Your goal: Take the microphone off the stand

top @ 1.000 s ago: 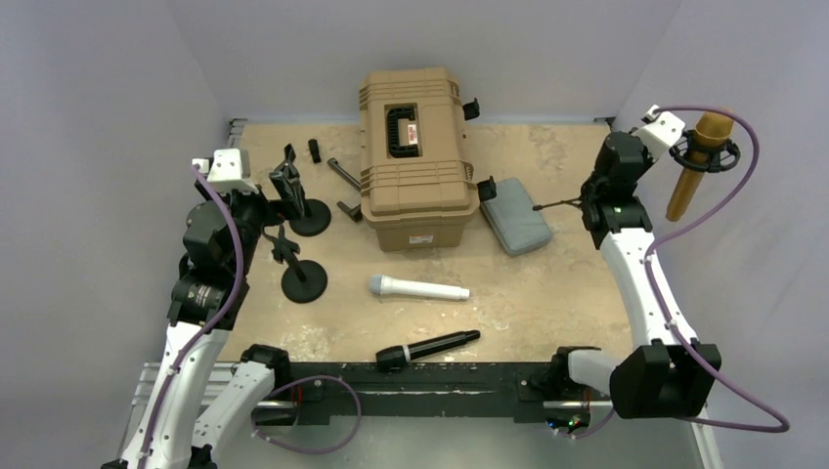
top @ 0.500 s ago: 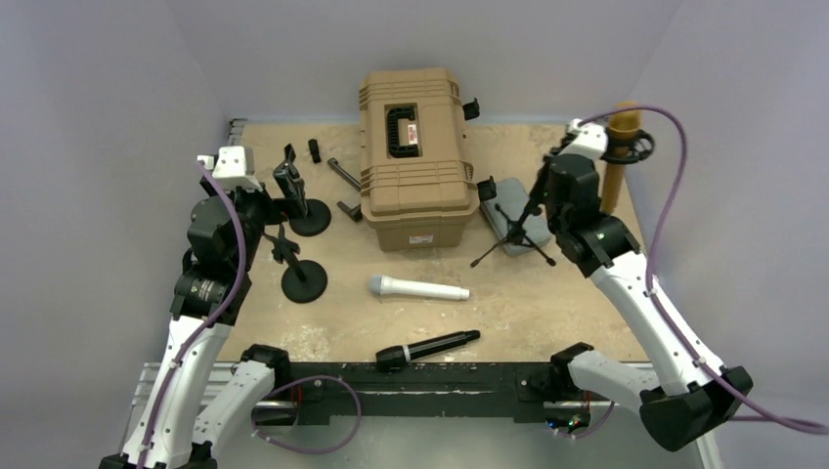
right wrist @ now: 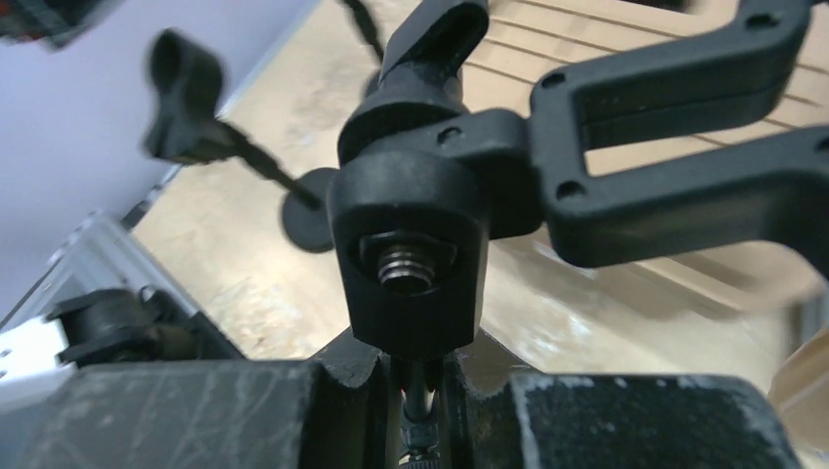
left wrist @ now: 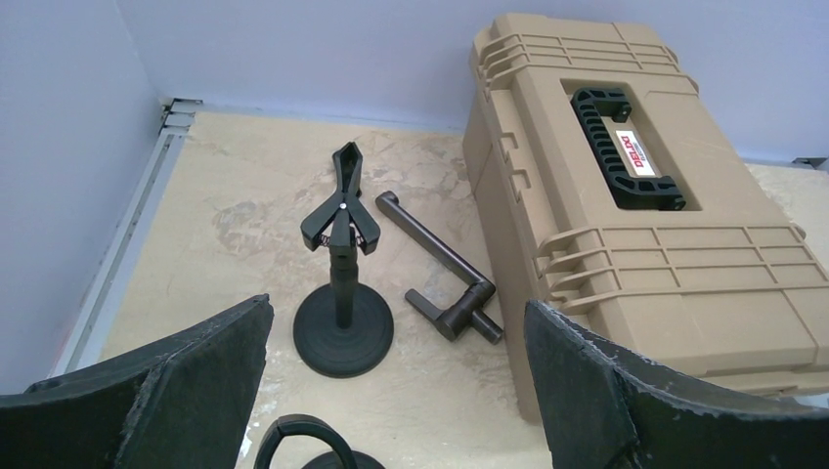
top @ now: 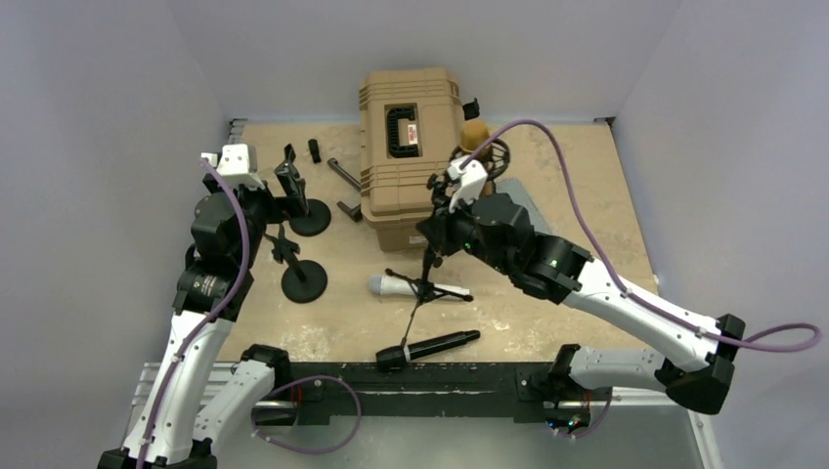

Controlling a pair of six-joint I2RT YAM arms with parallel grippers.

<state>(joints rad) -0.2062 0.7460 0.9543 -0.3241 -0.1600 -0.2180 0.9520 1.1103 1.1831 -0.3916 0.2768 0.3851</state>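
The right gripper (top: 436, 231) was shut tight on the thin pole of the little three-legged stand (top: 422, 283). It held the stand up over the middle of the table (top: 567, 186). The gold microphone (top: 476, 131) sat in the round holder at the top of that stand, up by the tan case (top: 411, 156). The stand's legs were over a white microphone (top: 445, 290). I could not tell if they touched it. The left gripper (left wrist: 396, 315) was wide open and held nothing. It hung near a black clip stand (left wrist: 342, 293).
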